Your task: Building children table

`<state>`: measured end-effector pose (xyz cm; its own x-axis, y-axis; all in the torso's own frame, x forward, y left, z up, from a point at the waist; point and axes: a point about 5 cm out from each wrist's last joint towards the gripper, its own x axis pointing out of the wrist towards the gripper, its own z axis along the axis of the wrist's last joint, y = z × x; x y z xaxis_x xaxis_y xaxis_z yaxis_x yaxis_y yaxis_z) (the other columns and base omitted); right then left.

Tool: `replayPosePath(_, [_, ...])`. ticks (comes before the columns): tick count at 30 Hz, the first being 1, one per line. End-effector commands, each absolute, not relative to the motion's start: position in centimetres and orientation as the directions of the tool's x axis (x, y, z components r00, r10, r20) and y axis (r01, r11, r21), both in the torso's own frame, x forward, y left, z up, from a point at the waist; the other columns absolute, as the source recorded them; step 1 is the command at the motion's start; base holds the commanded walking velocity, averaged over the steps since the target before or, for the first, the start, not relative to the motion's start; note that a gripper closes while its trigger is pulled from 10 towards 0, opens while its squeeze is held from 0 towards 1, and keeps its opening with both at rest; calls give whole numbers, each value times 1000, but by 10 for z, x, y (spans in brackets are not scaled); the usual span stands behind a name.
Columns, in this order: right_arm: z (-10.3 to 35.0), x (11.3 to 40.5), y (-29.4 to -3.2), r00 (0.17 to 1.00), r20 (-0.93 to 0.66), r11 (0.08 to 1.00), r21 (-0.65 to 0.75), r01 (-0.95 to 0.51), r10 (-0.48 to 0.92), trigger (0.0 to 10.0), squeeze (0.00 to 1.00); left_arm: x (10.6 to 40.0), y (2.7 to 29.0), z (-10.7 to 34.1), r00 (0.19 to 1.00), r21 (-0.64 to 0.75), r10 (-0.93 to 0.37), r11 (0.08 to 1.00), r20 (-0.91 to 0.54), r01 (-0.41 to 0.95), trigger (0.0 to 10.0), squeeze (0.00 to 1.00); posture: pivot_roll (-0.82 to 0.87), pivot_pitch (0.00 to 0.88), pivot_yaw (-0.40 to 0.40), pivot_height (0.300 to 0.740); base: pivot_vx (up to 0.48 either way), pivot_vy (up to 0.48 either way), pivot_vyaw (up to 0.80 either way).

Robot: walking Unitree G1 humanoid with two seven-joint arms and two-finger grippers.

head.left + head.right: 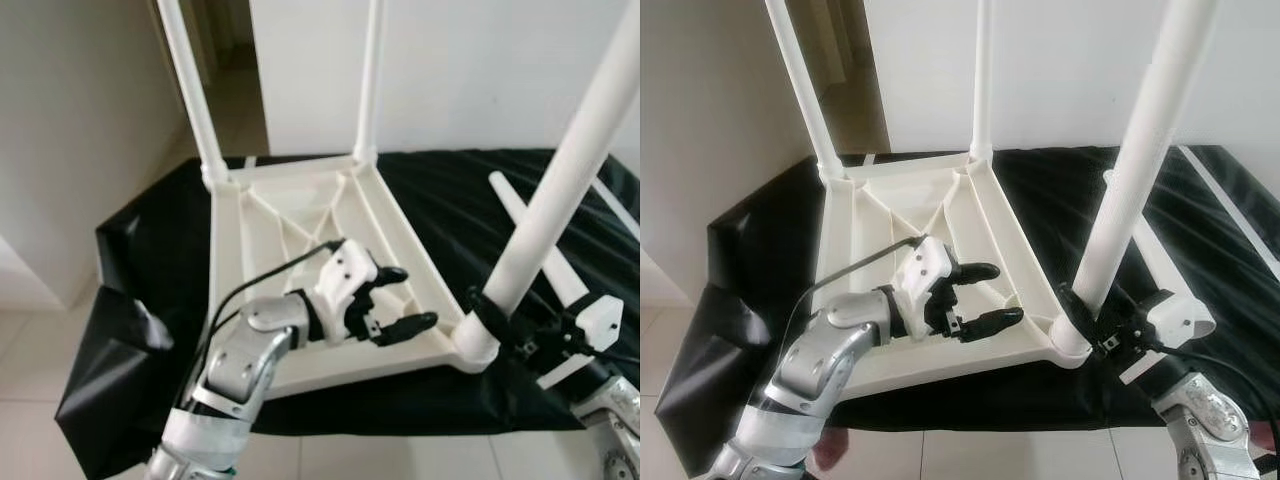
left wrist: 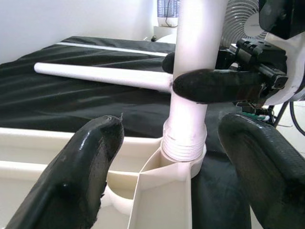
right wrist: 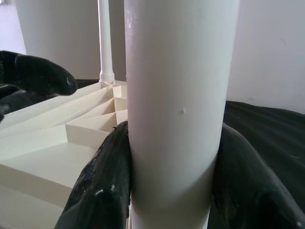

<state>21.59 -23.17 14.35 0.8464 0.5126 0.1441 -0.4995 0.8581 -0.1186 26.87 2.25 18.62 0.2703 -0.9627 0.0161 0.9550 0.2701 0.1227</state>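
Right gripper (image 1: 1092, 322) clamps the upright white leg (image 1: 1137, 170) just above its corner socket on the upturned tabletop (image 1: 895, 200), left gripper (image 1: 980, 300) gaping beside; crooked threading could jam it.

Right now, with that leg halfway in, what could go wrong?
The right claw grips the leg low, at its socket; threads show, so it may not be seated and could lean or cross-thread. The left claw is open over the tabletop, not holding it, so the top could turn on the black cloth.

Black-covered surface (image 1: 440, 190), upturned white tabletop (image 1: 300, 215) on it; loose leg (image 1: 535, 235) alongside
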Motion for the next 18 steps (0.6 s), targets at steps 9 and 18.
replayPosePath(9, [89, 202, -243, 859, -103, 865, 17, -502, 501, 10000, 0, 273, 24, 190, 293, 125, -956, 293, 17, 948, 10000, 0, -19, 0, 69, 740, 0, 0, 0])
replayPosePath(18, [90, 204, -253, 844, -122, 852, 23, -523, 522, 10000, 0, 272, 24, 190, 293, 122, -956, 293, 16, 948, 10000, 0, -14, 0, 67, 740, 0, 0, 0])
